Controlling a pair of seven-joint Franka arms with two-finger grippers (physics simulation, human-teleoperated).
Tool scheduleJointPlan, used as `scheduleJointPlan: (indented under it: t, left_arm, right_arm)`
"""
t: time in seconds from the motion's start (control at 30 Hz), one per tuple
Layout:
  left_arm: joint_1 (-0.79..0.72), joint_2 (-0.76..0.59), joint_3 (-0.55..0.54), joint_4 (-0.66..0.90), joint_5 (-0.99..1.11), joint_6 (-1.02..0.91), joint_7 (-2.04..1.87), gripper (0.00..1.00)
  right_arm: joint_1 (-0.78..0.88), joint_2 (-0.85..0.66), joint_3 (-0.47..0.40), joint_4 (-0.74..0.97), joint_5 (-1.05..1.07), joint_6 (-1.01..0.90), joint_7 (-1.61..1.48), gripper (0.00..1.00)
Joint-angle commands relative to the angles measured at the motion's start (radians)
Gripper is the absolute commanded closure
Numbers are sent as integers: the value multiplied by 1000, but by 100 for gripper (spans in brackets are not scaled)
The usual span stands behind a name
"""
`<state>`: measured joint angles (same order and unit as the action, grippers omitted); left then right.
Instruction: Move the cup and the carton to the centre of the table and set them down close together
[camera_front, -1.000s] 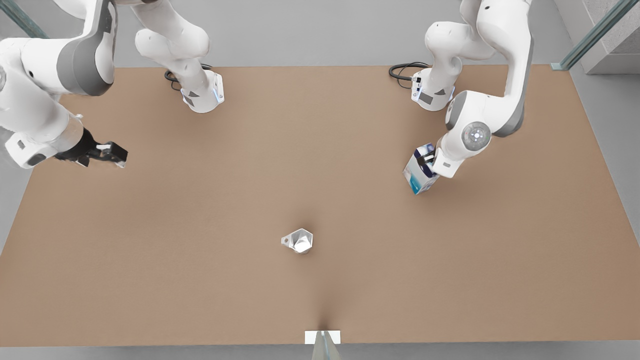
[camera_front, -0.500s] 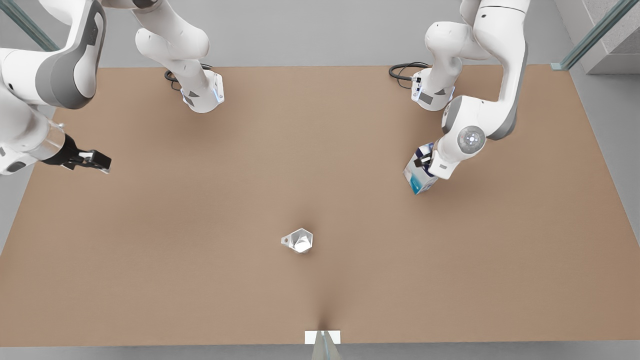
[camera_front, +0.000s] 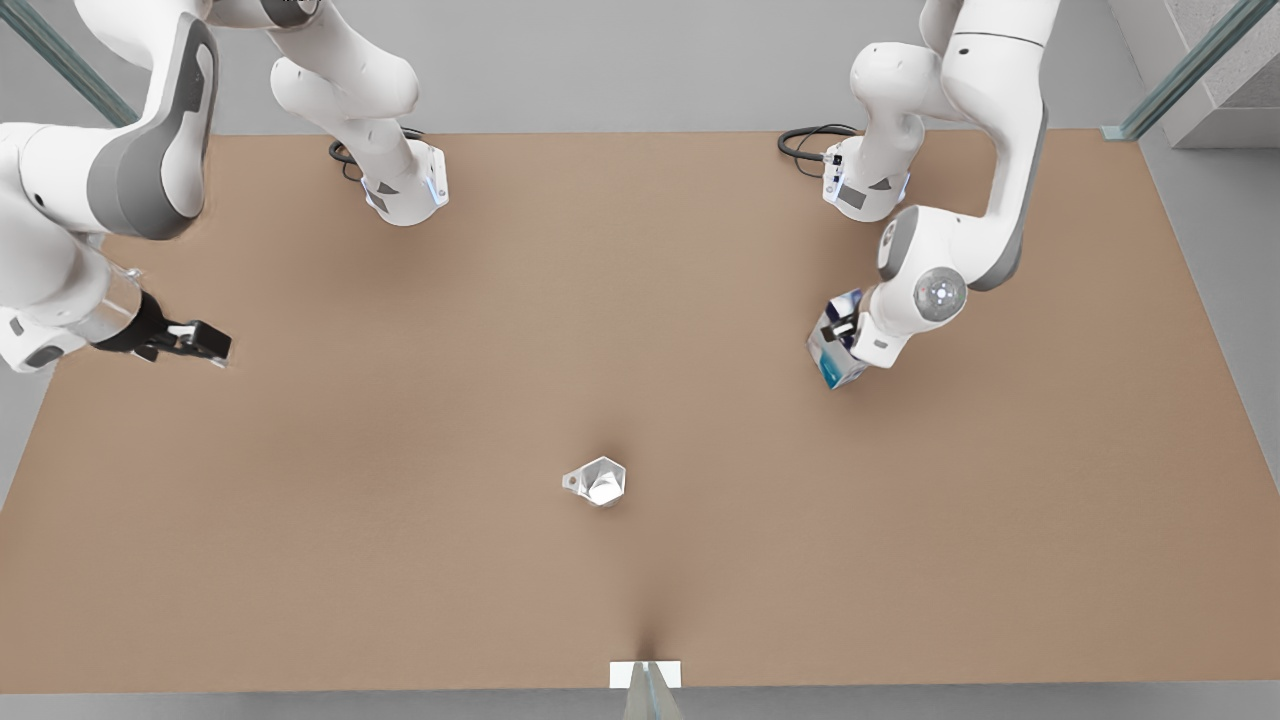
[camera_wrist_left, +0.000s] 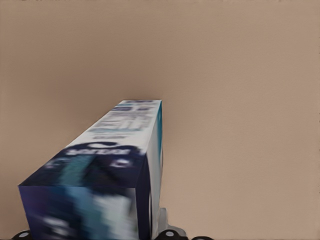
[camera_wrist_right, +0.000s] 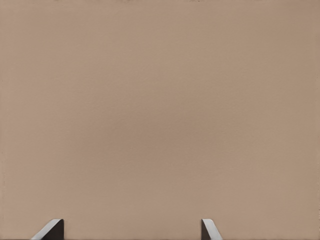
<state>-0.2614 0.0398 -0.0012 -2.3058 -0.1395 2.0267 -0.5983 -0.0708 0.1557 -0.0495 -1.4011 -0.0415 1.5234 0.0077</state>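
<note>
Carton within left gripper

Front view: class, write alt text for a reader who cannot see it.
The left claw grips the carton at the front view's right. The cup stands alone near the middle of the brown table. The right claw waits, open, at the left.

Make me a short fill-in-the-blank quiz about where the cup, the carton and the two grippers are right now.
1. The left gripper is at the ____, on the front view's right.
2. The cup stands alone on the ____.
3. The right gripper, over bare table at the front view's left, has its fingers ____.
4. The object nearer the table's middle is the ____.

Missing words: carton; table; open; cup
</note>
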Motion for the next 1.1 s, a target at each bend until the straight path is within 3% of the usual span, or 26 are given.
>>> scheduleJointPlan:
  t: [0.0,0.3,0.4,0.43,0.53,0.67,0.77,1.07]
  left_arm:
    - [-13,0,-2,0,20,-2,-5,41]
    - [-15,-8,-3,54,20,-20,-74,42]
    - [-30,-6,-10,146,6,-32,-300,42]
    - [-36,6,-63,181,-26,-32,-454,42]
    - [-145,146,-177,365,-6,-32,-943,42]
    - [-160,311,-388,571,132,-32,-1308,42]
    - [-216,419,-391,700,216,-32,-1407,42]
    - [-216,526,-407,775,262,4,-1405,42]
  right_arm:
    - [25,1,2,1,0,0,2,0]
    - [-6,-1,0,22,2,3,3,0]
    - [-18,-1,0,24,26,0,5,0]
    - [-11,-1,2,22,28,0,6,0]
    - [-1,1,5,22,22,6,9,0]
    - [-3,1,5,22,31,4,8,0]
    - [-6,1,5,22,25,3,3,0]
    - [43,27,7,21,26,6,8,0]
